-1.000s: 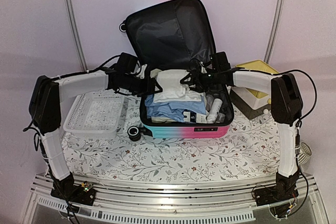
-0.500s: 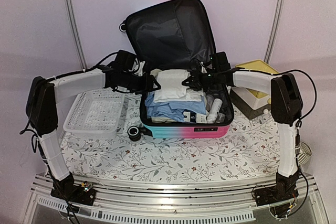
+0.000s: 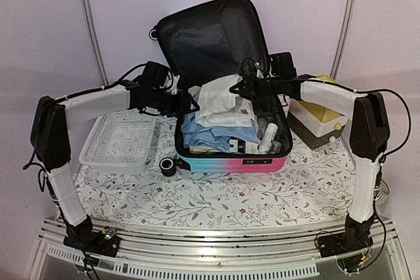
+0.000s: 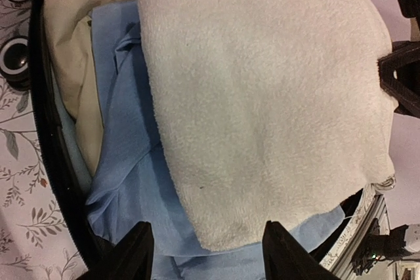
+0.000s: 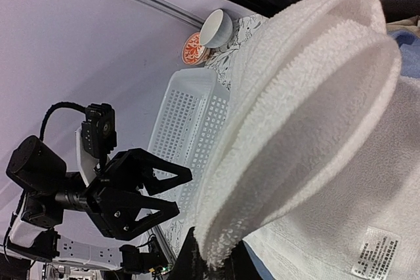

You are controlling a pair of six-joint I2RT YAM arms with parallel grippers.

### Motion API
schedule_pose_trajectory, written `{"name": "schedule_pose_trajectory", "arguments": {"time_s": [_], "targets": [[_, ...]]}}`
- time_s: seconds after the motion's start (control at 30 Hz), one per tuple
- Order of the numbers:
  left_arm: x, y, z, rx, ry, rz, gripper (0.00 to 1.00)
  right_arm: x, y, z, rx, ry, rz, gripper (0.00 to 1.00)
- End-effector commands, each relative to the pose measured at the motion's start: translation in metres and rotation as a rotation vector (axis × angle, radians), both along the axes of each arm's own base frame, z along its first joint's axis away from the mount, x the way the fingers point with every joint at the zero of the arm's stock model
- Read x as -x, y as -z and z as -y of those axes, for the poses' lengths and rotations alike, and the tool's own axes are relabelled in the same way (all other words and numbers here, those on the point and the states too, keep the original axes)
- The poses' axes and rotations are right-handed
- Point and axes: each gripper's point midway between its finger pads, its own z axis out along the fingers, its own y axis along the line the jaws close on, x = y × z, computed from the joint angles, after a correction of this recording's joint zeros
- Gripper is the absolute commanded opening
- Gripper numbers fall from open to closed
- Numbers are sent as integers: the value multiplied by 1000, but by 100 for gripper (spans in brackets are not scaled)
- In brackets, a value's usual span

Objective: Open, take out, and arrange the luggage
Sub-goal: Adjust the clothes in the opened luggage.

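The luggage (image 3: 230,162), a pink-to-turquoise suitcase, lies open on the table with its black-lined lid (image 3: 213,37) propped up behind. Inside are a white towel (image 3: 222,106), blue cloth (image 3: 210,134) and small bottles (image 3: 269,137). My right gripper (image 3: 237,88) is shut on the white towel's edge (image 5: 226,254) and holds it lifted above the case. My left gripper (image 3: 192,105) is open at the case's left rim, its fingers (image 4: 139,248) spread over the towel (image 4: 262,96) and blue cloth (image 4: 128,162), holding nothing.
A white perforated basket (image 3: 118,142) stands left of the luggage. A yellow-topped box (image 3: 321,106) stands to its right. A black luggage wheel (image 3: 168,165) is at the front left corner. A cup (image 5: 216,27) stands near the back wall.
My right gripper has risen, lifting the white towel up out of the case. My left gripper has barely moved and stays open.
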Motion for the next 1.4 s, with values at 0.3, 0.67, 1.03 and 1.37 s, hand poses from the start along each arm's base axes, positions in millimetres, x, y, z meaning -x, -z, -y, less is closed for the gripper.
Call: {"name": "schedule_pose_trajectory", "arguments": {"time_s": [0.3,0.67,1.03,1.37], "targets": [[2,-12,10,29,18,19,64,-6,13,38,57,62,4,3],[0,-5,19,65,32,-9,65,-18,52,57,113,101,-41,4],[-2,8,24,91,30,-39,67,-15,95,65,180,120,-95,4],[-3,17,37,152,62,-74,74,-16,110,70,206,132,-108,7]]}}
